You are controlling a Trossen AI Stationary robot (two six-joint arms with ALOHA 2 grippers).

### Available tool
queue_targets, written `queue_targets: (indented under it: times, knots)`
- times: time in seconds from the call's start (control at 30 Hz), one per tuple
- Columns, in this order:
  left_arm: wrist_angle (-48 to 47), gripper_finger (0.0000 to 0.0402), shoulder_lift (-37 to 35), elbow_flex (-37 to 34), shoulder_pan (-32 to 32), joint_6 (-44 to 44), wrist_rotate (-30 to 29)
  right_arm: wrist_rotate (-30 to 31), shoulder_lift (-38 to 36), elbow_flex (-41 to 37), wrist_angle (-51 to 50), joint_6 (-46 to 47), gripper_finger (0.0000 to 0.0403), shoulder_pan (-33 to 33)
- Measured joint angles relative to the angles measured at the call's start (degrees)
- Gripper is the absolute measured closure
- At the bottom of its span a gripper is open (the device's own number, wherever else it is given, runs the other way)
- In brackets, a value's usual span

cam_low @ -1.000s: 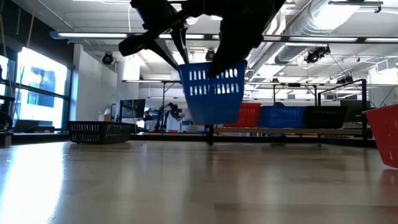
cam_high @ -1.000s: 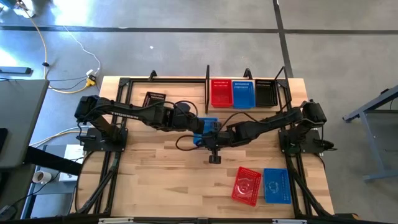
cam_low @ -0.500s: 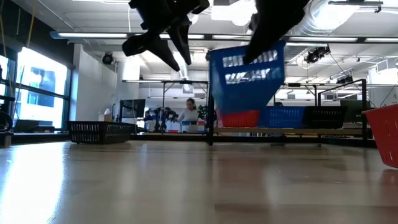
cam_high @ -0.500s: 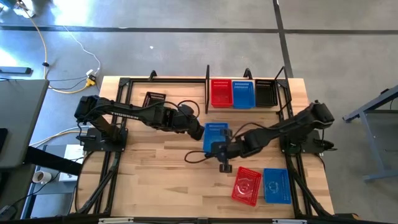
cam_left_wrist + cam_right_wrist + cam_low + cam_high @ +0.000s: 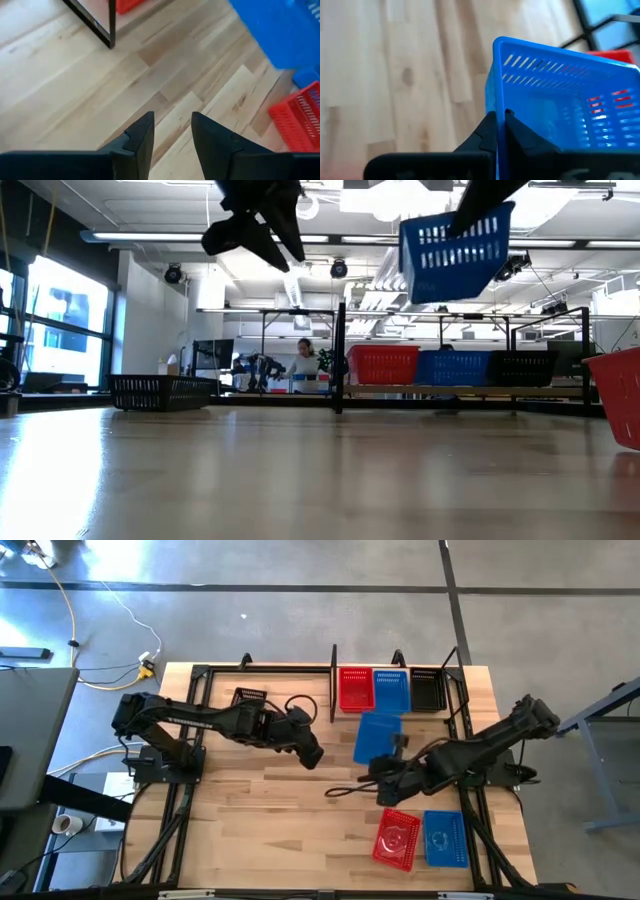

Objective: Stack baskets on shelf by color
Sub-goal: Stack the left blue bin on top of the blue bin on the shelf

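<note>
High view: a blue basket is held off the counter by the right gripper, its fingers clamped on the basket's wall, just before the shelf where red, blue and black baskets are seated. The left gripper is poised mid-counter, its fingers slightly apart and empty.

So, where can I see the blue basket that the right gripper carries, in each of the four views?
High view: the carried blue basket is at table centre, just before the shelf.
Low view: it hangs tilted at upper right, above the shelf.
Left wrist view: its blurred blue body fills one corner.
Right wrist view: the right gripper is shut on its rim.
Shared landmark: the red basket on the shelf.
</note>
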Motion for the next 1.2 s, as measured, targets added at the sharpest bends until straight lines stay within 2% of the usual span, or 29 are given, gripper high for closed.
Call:
queue_targets:
  times: [0.23,0.4,0.47,0.57,0.7,0.87,1.07,1.2]
  knots:
    - [0.7,0.0282,-1.3,0.0,2.4,2.2,-1.1,7.8,-6.8,-1.0,-8.3,0.9,0.0403,-1.1]
    - [0.6,0.0282,-2.6,0.1,5.0,4.4,-0.9,8.4,-17.2,-10.6,-4.9,0.1,0.0403,-5.0]
    - [0.1,0.0282,-2.9,0.0,6.2,4.4,-0.9,8.4,-21.2,-13.9,-1.6,-3.2,0.0403,-7.0]
    - [0.4,0.0282,-3.0,0.0,7.8,4.4,-0.9,7.9,-26.8,-17.7,4.7,-13.9,0.0403,-10.2]
    - [0.4,0.0282,-3.0,0.0,9.6,4.7,-0.9,5.1,-32.1,-22.0,10.3,-27.0,0.0403,-15.5]
    - [0.3,0.0282,-3.0,0.0,11.0,5.8,-0.9,-1.0,-36.4,-27.3,14.0,-35.0,0.0403,-23.1]
    - [0.4,0.0282,-3.0,0.0,12.4,5.9,0.7,-9.9,-37.7,-33.1,23.2,-45.2,0.0403,-31.5]
    - [0.4,0.0282,-3.0,0.0,13.1,5.9,1.5,-13.7,-36.9,-35.2,26.6,-50.1,0.0403,-36.6]
